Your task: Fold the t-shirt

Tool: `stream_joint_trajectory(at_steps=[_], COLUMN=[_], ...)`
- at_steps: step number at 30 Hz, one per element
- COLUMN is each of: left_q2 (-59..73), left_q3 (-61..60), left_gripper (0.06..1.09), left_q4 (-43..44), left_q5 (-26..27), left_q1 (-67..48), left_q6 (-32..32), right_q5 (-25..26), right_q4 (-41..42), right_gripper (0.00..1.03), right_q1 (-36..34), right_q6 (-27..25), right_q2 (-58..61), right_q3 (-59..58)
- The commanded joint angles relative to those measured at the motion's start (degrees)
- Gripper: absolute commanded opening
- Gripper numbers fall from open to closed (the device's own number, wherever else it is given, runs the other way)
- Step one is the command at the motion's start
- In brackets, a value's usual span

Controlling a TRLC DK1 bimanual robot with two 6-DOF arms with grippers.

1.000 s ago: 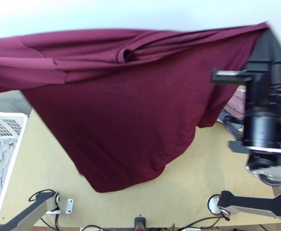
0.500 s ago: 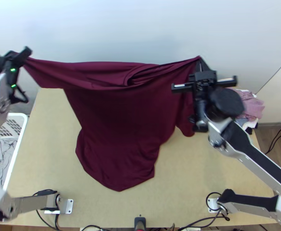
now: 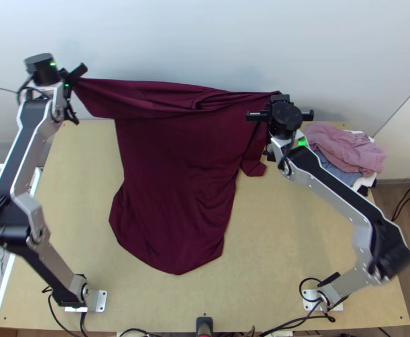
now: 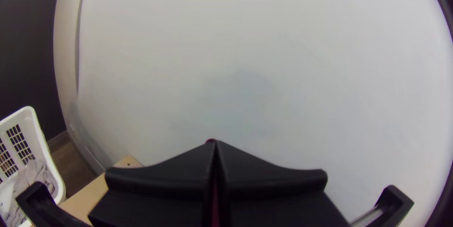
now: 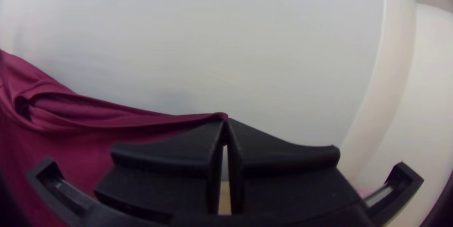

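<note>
**T-shirt [image 3: 174, 180] strung between grippers, corner slip main risk**

Left gripper [image 4: 213, 142] pressed together on one upper corner, right gripper [image 5: 226, 120] pinching the other at its tips. Body hangs below and between them. My read: shallow right bite, so a hard stretch could pop that corner; the rolled top edge could lay down creased. Neck opening [image 3: 196, 105] between grippers, nearer right. Long axis runs from gripper line toward the arm bases, likely hem end nearest them.

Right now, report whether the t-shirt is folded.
Not folded: the t-shirt hangs with its upper edge stretched between left tool and right tool.
</note>
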Motion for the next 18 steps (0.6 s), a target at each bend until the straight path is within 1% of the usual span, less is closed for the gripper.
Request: stream_joint_trajectory(at_steps=[1,4,11,13,18], left_q2=[11.9,15.2,23.4,24.8,26.6], left_q3=[6.9,8.2,15.4,16.2,16.0], left_gripper=[0.1,0.1,0.1,0.1,0.1], left_q4=[1.5,4.0,4.7,5.1,5.3], left_q5=[-0.2,-0.7,-2.1,-2.4,-3.0], left_q1=[-0.1,-0.2,0.0,0.2,0.7], left_q6=[0.9,1.8,2.5,2.5,2.4], right_q5=[-0.4,-0.4,0.2,1.8,8.0], right_q4=[2.5,5.1,5.3,5.2,5.2], right_gripper=[0.03,0.03,0.03,0.03,0.03], right_q1=[-3.7,-4.5,-4.4,-4.1,-3.7], right_q6=[4.9,5.3,6.2,6.3,5.2], right_q2=[9.1,12.4,19.5,21.5,26.9], right_q3=[1.3,1.9,7.0,8.9,14.6])
